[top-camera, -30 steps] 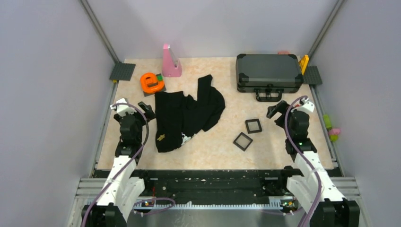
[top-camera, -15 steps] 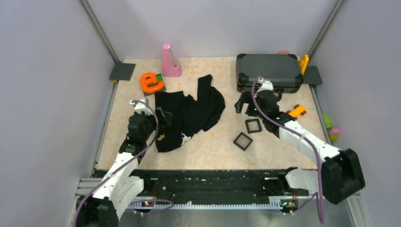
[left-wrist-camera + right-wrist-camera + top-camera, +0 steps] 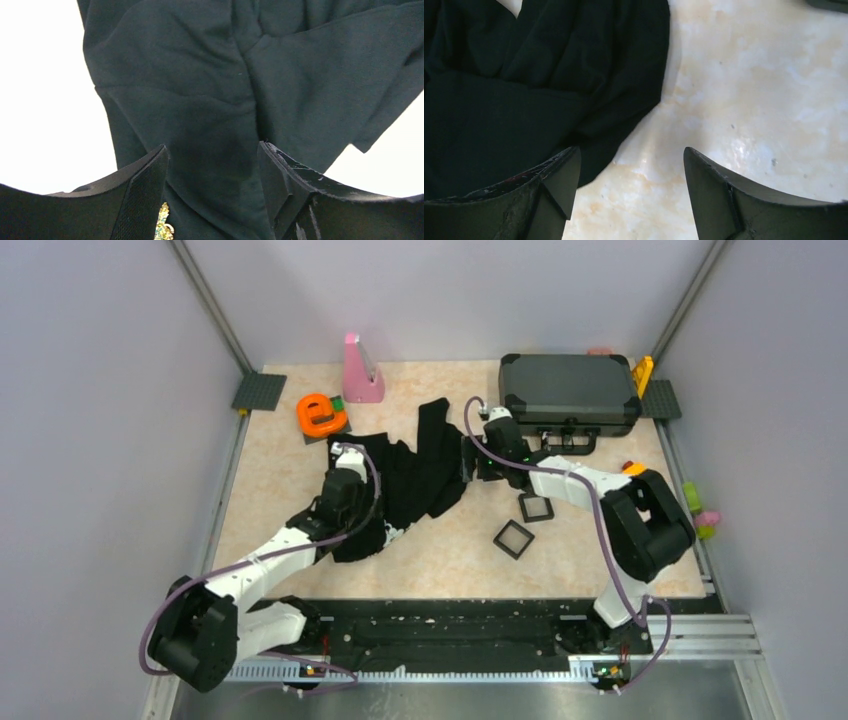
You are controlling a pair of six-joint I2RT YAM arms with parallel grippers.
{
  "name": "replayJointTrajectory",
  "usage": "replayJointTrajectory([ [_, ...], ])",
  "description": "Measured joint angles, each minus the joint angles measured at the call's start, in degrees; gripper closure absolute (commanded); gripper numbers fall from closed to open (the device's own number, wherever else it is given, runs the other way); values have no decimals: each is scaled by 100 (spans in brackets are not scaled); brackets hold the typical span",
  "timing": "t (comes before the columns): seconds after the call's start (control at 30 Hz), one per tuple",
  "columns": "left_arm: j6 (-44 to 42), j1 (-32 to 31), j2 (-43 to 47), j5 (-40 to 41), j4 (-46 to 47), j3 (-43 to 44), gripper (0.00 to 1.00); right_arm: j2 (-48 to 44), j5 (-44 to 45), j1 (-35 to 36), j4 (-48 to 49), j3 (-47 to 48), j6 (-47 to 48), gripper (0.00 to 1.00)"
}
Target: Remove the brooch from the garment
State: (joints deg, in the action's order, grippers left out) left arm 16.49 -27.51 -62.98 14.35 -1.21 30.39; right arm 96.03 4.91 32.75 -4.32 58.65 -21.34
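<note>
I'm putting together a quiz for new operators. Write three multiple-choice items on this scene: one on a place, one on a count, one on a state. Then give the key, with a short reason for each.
1. Which part of the shirt does the right gripper hang over?
A. its left edge
B. its middle
C. its right edge

2. How many black square frames lie on the table?
A. one
B. two
C. three

3. The left gripper is:
A. open above the shirt
B. shut on a fold of the shirt
C. shut on a frame

Key:
1 C: in the right wrist view, one jaw is over cloth and the other over bare table.
2 B: two frames lie side by side, right of the shirt.
3 A: its jaws stand apart with only cloth beneath, and the brooch sits by one jaw, not gripped.
</note>
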Motion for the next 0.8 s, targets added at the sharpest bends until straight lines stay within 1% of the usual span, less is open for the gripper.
replayJointTrajectory([
  [0.13,-9,-4,-181,251,-131,26,31,459,24,103,42,315,31,28],
  [0.27,-9,-4,-286,337,-190,105,31,708,109,229,160,343,13,40],
  [0.43,13,-4,-643,400,-260,350,33,992,190,289,293,323,-85,45],
  [0.57,13,-4,-944,393,-315,544,36,1008,188,299,612,247,-140,51],
  [0.6,13,-4,-986,382,-328,564,36,1027,192,308,691,247,-149,54],
  [0.67,13,-4,-1056,337,-400,605,32,1086,181,321,800,247,-177,63],
  [0.73,13,-11,-1080,260,-448,634,30,1189,162,326,874,247,-190,92],
  [0.77,9,-26,-1080,210,-468,634,29,1222,166,326,933,247,-170,99],
  [0.8,4,-48,-1078,155,-490,636,29,1235,127,326,979,249,-164,100],
])
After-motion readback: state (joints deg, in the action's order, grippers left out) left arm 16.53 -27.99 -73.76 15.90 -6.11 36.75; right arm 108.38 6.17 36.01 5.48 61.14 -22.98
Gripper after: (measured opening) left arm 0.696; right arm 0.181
